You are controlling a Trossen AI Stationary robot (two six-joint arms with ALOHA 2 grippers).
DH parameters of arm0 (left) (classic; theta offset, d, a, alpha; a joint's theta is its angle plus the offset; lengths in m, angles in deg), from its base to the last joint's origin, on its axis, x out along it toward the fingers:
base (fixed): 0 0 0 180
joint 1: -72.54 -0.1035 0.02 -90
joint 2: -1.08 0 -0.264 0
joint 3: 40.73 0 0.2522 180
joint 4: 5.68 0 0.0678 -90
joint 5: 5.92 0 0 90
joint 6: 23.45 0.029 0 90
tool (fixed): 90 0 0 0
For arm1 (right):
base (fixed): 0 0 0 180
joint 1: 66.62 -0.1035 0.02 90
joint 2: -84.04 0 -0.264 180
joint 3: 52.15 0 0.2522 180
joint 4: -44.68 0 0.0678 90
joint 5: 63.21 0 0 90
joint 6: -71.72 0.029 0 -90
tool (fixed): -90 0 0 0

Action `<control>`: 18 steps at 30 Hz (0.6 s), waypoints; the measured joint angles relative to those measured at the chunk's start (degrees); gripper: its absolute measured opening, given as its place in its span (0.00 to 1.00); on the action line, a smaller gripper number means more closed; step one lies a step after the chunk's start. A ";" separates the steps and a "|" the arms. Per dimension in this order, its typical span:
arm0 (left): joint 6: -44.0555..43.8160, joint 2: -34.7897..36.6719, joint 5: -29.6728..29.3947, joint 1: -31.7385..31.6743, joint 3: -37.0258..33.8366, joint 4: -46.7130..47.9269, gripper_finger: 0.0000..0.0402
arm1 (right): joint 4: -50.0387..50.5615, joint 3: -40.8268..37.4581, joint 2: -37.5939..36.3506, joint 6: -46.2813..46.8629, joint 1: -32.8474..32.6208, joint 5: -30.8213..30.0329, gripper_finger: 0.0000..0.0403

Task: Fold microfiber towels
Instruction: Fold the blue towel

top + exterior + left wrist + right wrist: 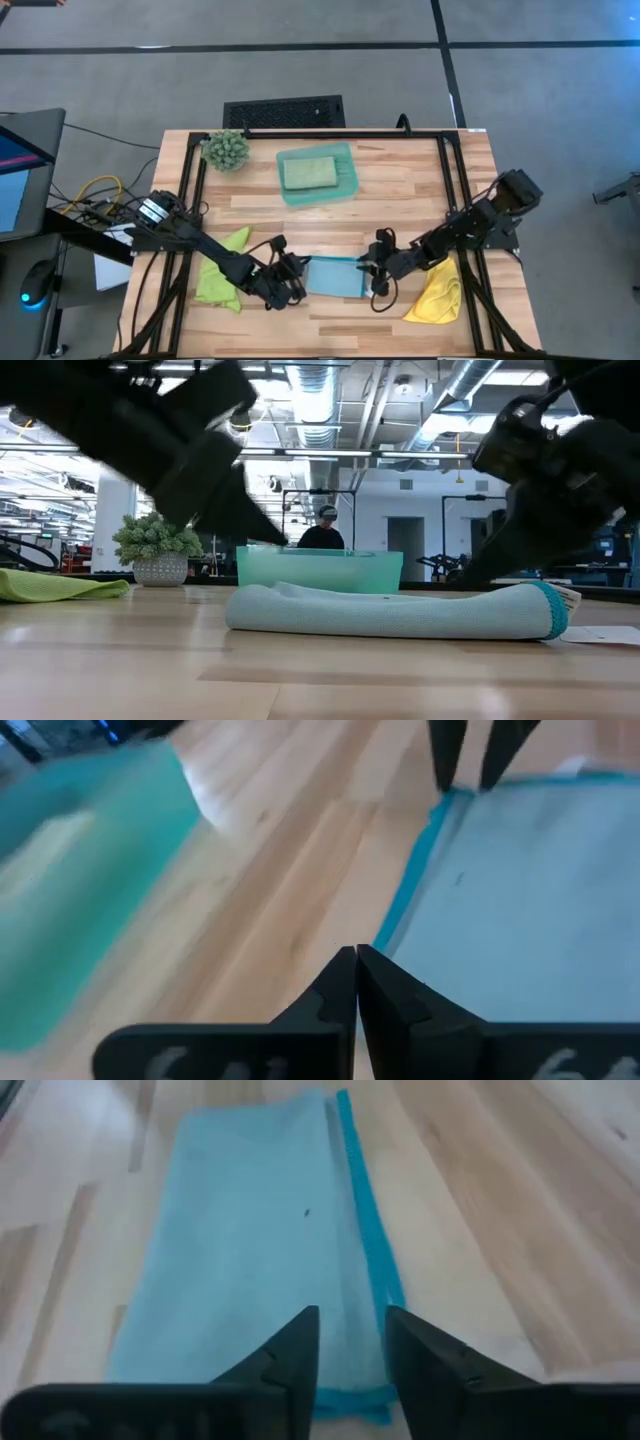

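Both grippers sit at the light blue towel (333, 277), folded front-centre: my left gripper (290, 283) pressed together at its left edge, my right gripper (350, 1342) parted over its right edge, pinching nothing. I'd back off level, avoiding snagging the hem. No readable writing.

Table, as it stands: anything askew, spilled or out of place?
Nothing spilled or damaged. The blue towel lies folded flat between both end effectors. The lime towel and the yellow towel lie crumpled at the table's sides, not yet folded. One folded towel sits in the tray.
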 joint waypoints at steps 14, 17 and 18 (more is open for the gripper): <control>7.53 -1.54 10.99 -1.06 -4.36 -13.15 0.19 | -1.15 4.85 8.23 -6.75 0.40 2.59 0.34; 8.48 -1.54 13.40 -1.05 -4.36 -13.20 0.21 | -0.42 4.79 7.29 -7.86 0.13 3.17 0.29; 8.53 -1.54 14.00 -1.03 -4.36 -13.17 0.22 | -0.30 4.79 7.07 -8.34 0.00 3.33 0.27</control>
